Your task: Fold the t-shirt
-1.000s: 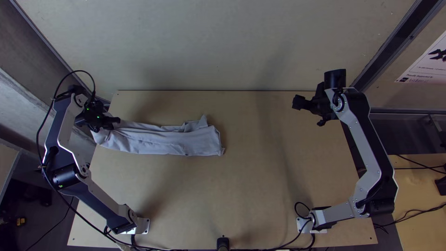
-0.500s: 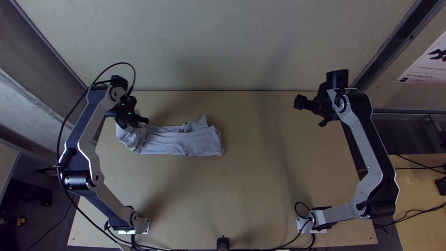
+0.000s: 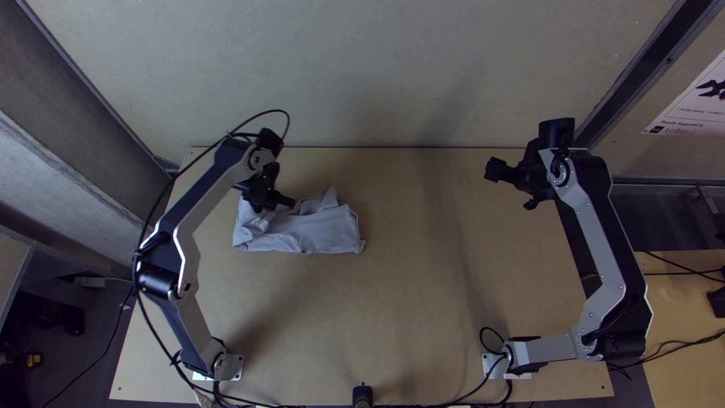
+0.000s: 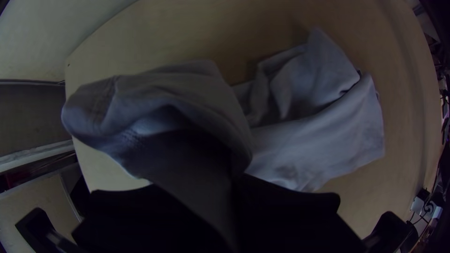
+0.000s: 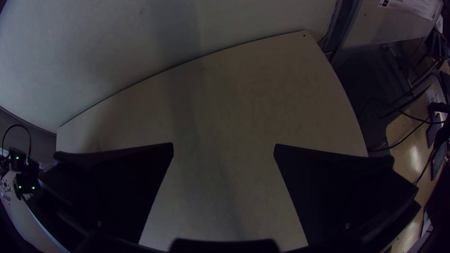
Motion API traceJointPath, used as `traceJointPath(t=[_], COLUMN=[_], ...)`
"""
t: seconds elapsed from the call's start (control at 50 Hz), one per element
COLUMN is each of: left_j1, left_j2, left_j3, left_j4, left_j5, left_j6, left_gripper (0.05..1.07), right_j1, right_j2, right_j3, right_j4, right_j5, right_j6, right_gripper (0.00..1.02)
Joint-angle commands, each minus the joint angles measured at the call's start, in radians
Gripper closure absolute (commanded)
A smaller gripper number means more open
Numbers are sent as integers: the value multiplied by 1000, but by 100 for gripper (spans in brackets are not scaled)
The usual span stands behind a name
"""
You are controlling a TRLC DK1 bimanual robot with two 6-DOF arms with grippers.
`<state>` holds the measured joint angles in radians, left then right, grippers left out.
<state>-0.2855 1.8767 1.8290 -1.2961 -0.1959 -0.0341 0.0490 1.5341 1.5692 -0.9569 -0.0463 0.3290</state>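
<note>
The light grey t-shirt (image 3: 321,229) lies as a short folded bundle left of the table's middle, with a raised corner at its far edge. Over its left part is my left gripper (image 3: 291,203), holding one end folded back. In the left wrist view, my left gripper (image 4: 236,187) is shut on the t-shirt (image 4: 323,136), and the held cloth bulges up between and in front of the fingers. My right gripper (image 3: 491,171) hangs above the table's far right part; in the right wrist view this right gripper (image 5: 224,151) stands wide open with bare table between its fingers.
The wooden table (image 3: 423,302) has bare room in front of the cloth and to its right. A pale wall (image 3: 362,75) rises behind the far edge. Cables (image 3: 453,401) run along the near edge.
My left gripper has moved right, carrying the t-shirt's left end with it, so the long strip is now much shorter. The right arm has shifted slightly to the right.
</note>
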Motion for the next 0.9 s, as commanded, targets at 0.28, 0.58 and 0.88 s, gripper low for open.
traceJointPath(t=[0.28, 0.58, 0.88], left_j1=[-182, -282, -363], left_j2=[197, 317, 368], left_j3=[207, 417, 487], left_j4=[-60, -123, -65], left_j5=[9, 210, 366], left_j6=[-165, -260, -365], left_gripper=[88, 10, 10], right_j1=[-9, -18, -12], right_j2=[-48, -61, -69], right_j3=[-71, -118, -152], right_j4=[14, 37, 56], right_j5=[-6, -6, -6], right_j6=[15, 13, 13], right_gripper=[4, 4, 4])
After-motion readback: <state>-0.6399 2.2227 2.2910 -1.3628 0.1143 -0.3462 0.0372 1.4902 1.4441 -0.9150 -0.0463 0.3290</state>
